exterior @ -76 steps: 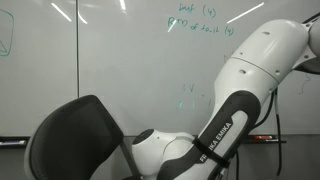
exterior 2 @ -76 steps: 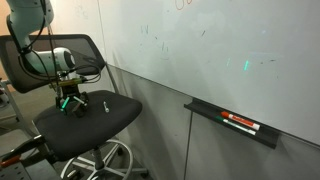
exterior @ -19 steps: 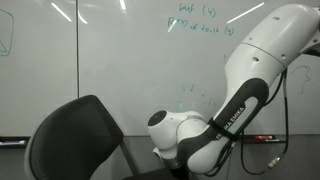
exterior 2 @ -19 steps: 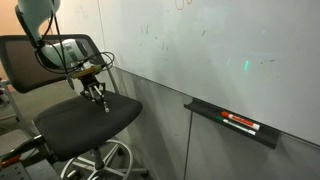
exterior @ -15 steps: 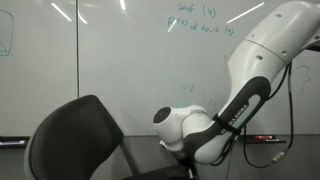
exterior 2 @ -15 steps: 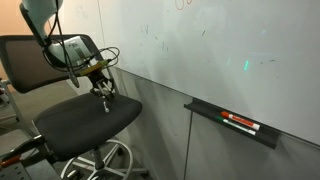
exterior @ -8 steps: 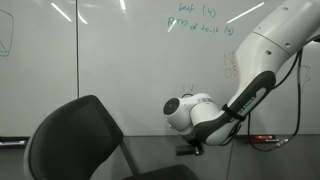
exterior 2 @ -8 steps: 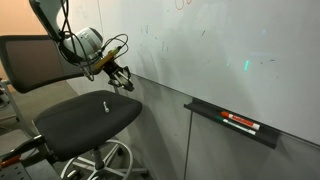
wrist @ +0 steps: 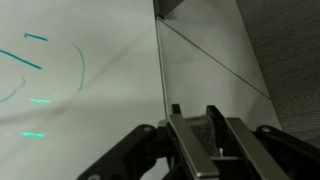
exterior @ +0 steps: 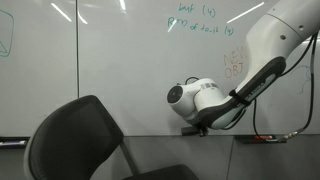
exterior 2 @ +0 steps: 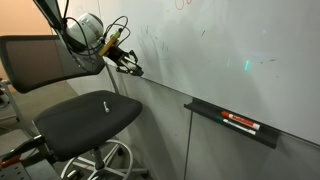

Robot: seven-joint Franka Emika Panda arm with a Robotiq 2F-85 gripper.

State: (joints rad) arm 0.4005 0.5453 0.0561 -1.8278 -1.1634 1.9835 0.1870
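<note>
close to the whiteboard (exterior 2: pixel 230 45), above the chair seat (exterior 2: pixel 75 125), the hand (exterior 2: pixel 130 67) pinches what looks like a dark eraser (exterior 2: pixel 137 71), held near the board, seemingly so its felt can meet the surface.

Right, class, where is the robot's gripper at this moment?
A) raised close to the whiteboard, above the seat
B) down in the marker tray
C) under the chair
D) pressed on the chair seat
A: in an exterior view the gripper hangs close to the whiteboard, above the chair seat and well apart from the marker tray.
</note>
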